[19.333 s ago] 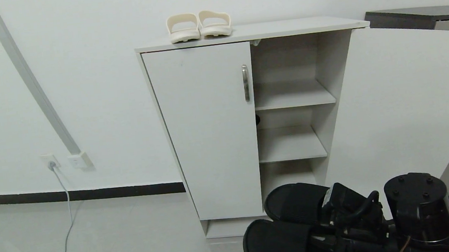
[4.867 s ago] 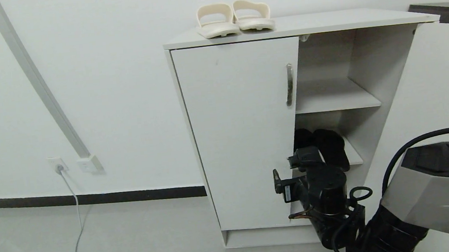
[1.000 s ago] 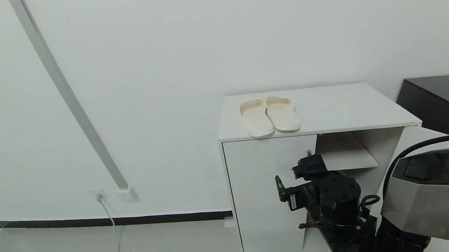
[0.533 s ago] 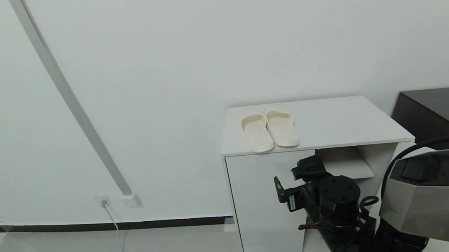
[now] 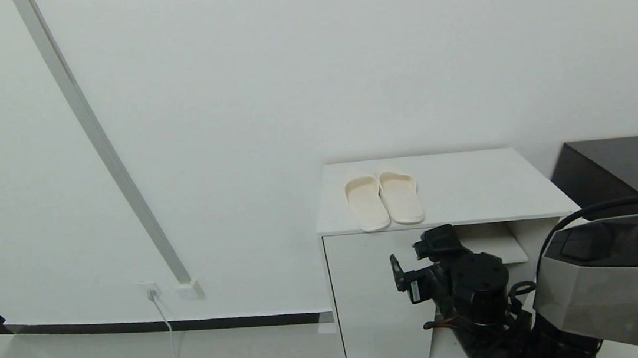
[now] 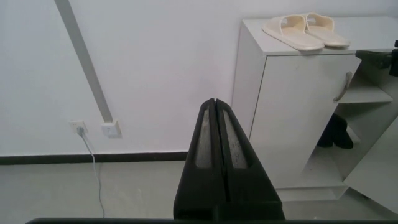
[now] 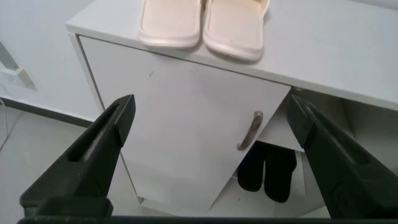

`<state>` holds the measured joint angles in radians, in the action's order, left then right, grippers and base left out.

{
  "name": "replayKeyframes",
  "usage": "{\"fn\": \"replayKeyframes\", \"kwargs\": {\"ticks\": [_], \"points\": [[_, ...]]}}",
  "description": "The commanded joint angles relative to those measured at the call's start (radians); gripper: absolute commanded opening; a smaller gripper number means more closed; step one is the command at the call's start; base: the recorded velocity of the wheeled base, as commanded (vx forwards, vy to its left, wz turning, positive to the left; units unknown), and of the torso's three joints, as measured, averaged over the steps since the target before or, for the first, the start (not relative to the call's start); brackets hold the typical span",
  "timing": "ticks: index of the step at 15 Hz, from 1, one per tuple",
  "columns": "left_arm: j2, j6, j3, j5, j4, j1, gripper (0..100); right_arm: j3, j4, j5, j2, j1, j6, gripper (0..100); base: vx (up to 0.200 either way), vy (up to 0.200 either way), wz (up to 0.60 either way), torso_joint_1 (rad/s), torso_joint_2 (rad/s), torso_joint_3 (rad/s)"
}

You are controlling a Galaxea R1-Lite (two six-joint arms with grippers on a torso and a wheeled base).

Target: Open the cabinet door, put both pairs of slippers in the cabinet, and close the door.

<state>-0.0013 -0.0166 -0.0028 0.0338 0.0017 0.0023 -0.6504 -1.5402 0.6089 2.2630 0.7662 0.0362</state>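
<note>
On top of the cabinet point(image 5: 474, 186), near its front left corner, the cream slippers point(image 5: 384, 200) lie side by side, ends at the front edge, handy for my right gripper point(image 7: 210, 102), spread wide below them. The black slippers point(image 7: 267, 167) sit on an inner shelf. My left gripper point(image 6: 215, 106), pressed together, hangs well left, leaving room.

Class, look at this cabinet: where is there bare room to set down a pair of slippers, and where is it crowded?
Free: the cabinet top, from the cream slippers rightward to its right edge; and the upper shelf in the open side. Crowded: the shelf below, holding the black slippers.
</note>
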Motion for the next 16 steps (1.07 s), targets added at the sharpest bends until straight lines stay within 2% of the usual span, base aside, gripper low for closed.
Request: {"fn": "replayKeyframes", "kwargs": {"ticks": [1, 6, 8, 12, 16], "points": [[0.001, 0.0, 0.0, 0.0, 0.0, 0.001, 0, 0.0, -0.001, 0.0, 0.003, -0.001, 0.001, 100, 0.0, 0.0, 0.0, 0.178, -0.35, -0.198], [0.001, 0.0, 0.0, 0.0, 0.0, 0.001, 0, -0.011, -0.031, -0.037, 0.029, -0.002, 0.014, 100, 0.0, 0.0, 0.0, 0.169, -0.34, -0.183], [0.001, 0.0, 0.001, 0.0, 0.0, 0.001, 0, -0.101, 0.011, -0.037, 0.018, -0.004, 0.024, 100, 0.0, 0.0, 0.0, 0.146, -0.32, -0.166], [0.001, 0.0, 0.0, 0.0, 0.0, 0.001, 0, -0.334, 0.489, -0.038, -0.072, -0.031, -0.131, 100, 0.0, 0.0, 0.0, 0.061, -0.12, -0.06], [0.001, 0.0, 0.0, 0.0, 0.0, 0.001, 0, -0.503, 0.822, -0.04, -0.158, -0.018, -0.226, 100, 0.0, 0.0, 0.0, 0.0, 0.0, 0.0]]}}
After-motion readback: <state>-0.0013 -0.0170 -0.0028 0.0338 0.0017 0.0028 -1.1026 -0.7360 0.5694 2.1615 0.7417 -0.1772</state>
